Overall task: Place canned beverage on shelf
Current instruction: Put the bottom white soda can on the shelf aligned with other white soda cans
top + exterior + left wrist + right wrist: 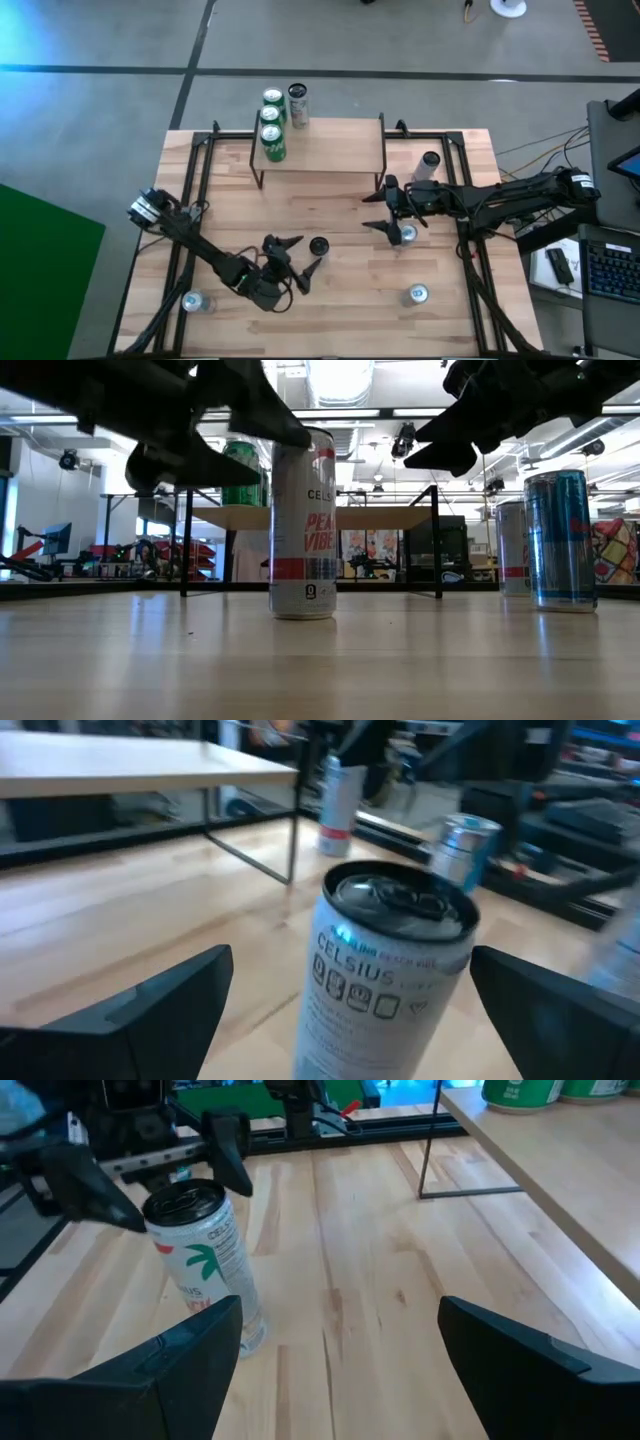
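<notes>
White can [303, 525] upright on wooden table [320, 670], both grippers open, shelf [330, 517] behind, ceiling lights.

hidden: green cans [243, 470] behind left claw | cut off: shelf [560, 1160] at frame edge

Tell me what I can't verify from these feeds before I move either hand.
- Right hand, high view: covers the silver can under it; whether the fingers touch it is unclear.
- Tall white Celsius can, low view: the left hand crosses its top.
- Green cans on the low wooden shelf: labels too small in the high view, cut off by the edge in the right wrist view.
- Silver-blue can, left wrist view: blurred.
</notes>
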Available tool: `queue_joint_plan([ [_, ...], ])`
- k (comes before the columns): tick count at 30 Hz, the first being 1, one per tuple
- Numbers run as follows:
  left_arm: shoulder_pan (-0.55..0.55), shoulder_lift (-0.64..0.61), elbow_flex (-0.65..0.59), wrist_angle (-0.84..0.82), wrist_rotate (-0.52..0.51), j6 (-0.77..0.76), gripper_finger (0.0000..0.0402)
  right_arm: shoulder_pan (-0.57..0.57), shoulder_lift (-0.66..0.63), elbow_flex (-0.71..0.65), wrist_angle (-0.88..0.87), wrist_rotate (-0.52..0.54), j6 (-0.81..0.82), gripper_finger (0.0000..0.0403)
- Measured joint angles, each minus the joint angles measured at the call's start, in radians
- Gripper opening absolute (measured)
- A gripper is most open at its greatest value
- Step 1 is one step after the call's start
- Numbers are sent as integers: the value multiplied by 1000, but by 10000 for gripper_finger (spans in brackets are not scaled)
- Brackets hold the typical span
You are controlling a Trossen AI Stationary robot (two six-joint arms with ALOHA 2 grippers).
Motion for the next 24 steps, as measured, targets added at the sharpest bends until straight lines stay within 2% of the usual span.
queue_joint_plan([
  [4,-12,77,79,6,-130,60,393,0,0,0,-5,18,4,325],
  [9,-13,176,239,5,-148,241,393,0,0,0,-7,19,11,325],
  [12,-10,218,321,-14,-163,276,393,0,0,0,-7,19,14,325],
  [17,-8,234,375,-167,-271,187,388,0,0,0,-15,19,27,325],
  [24,5,223,356,-300,-212,-47,372,0,0,1,-34,19,43,325],
])
